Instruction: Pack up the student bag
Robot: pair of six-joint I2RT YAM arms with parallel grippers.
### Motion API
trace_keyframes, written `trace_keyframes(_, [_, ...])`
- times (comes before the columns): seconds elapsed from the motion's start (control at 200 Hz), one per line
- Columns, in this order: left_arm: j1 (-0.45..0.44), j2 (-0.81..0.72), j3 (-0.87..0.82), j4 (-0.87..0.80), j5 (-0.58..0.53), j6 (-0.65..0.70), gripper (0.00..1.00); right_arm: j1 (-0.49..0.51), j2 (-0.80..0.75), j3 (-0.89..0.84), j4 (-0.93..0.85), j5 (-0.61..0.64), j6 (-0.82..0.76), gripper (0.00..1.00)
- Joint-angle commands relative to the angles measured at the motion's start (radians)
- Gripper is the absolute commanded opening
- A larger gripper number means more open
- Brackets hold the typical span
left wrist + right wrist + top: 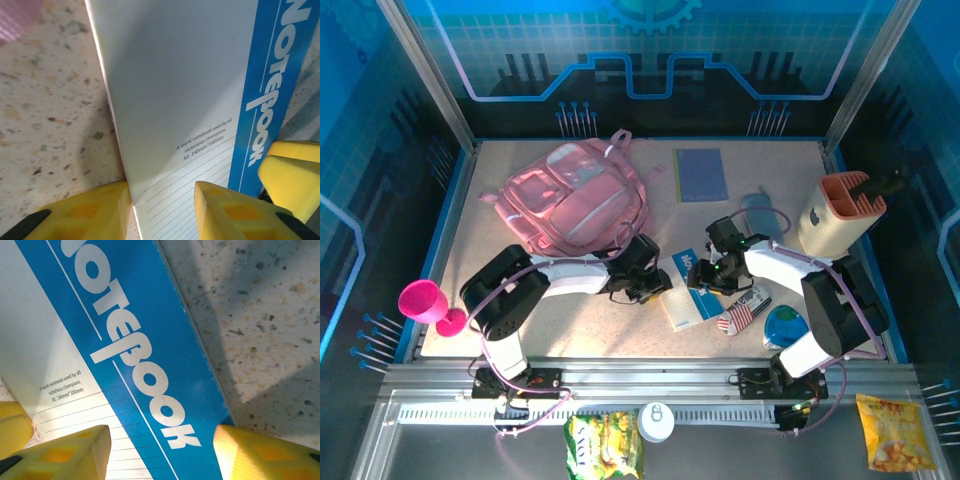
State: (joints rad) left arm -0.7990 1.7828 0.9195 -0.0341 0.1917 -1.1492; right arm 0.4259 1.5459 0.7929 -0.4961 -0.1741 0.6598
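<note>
The student bag [575,195], a soft pink backpack, lies flat at the back left of the table. A white notebook with a blue band [684,292] lies flat mid-table between both grippers. My left gripper [655,288] [162,192] stands open astride the notebook [175,85] at its left edge, one yellow finger [85,210] on the table beside it and the other over the white cover. My right gripper [698,278] [160,440] stands open over the blue band of the notebook [135,340], its right finger [265,450] at the book's edge.
A blue-grey book [701,173] lies behind the notebook. A beige-and-orange pen holder [840,215] stands at the right. A flag-print pouch [745,310] and a blue round object [785,325] lie near the right arm. A pink goblet [425,303] stands at the left edge.
</note>
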Motion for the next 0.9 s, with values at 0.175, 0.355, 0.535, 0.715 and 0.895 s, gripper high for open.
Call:
trace_keyframes(0.175, [-0.005,0.026,-0.009,0.242,0.100,0.053,0.34,-0.036,-0.007,-0.055,-0.070,-0.015,0.035,0.59])
trace_keyframes(0.355, [-0.003,0.010,-0.021,0.243,0.085,0.060,0.32,-0.048,-0.008,-0.054,-0.065,-0.015,0.030,0.58])
trace_keyframes(0.535, [0.001,-0.005,-0.025,0.210,0.060,0.064,0.24,-0.055,-0.019,-0.053,-0.052,-0.019,0.031,0.58])
trace_keyframes(0.715, [0.015,-0.062,-0.022,0.158,0.018,0.097,0.03,-0.085,-0.090,-0.057,-0.004,-0.041,0.027,0.59])
trace_keyframes(0.895, [0.072,-0.164,-0.017,0.080,-0.017,0.152,0.00,-0.134,-0.207,-0.060,0.131,-0.159,0.056,0.68])
